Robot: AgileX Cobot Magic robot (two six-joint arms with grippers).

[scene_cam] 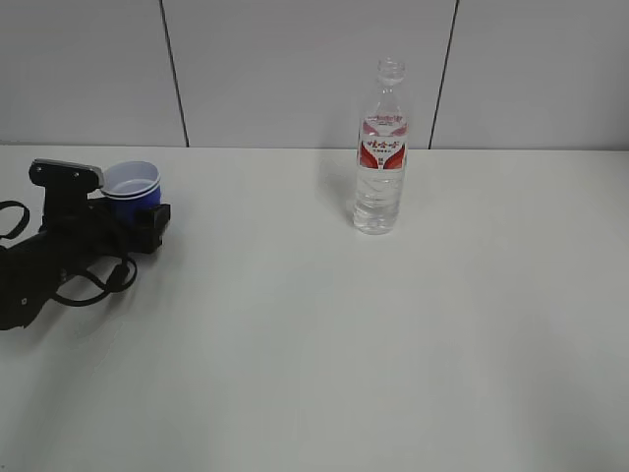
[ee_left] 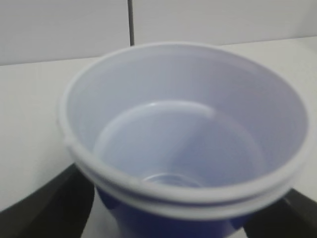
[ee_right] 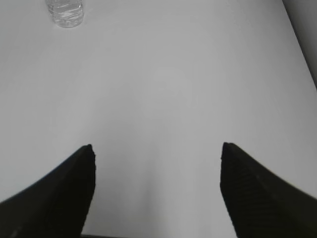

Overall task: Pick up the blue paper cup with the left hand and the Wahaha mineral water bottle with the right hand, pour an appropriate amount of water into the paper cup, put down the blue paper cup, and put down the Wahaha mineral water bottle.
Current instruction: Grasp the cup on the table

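- the blue paper cup (scene_cam: 132,190) is flanked by the wide-spread jaws of the left hand (scene_cam: 128,211); whether the jaws touch it cannot be told.
- the wahaha mineral water bottle (scene_cam: 381,147) is seen upright, well apart from the cup.
- the right hand (ee_right: 157,148) is held with jaws apart, empty, above the table (ee_right: 173,89).

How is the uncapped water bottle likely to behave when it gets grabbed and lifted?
The Wahaha mineral water bottle is tall and narrow on a small base, so a sideways nudge would probably tip it. Its thin, clear ribbed wall likely dents under a firm squeeze. With no cap and water inside, it could spill when tilted or squeezed.
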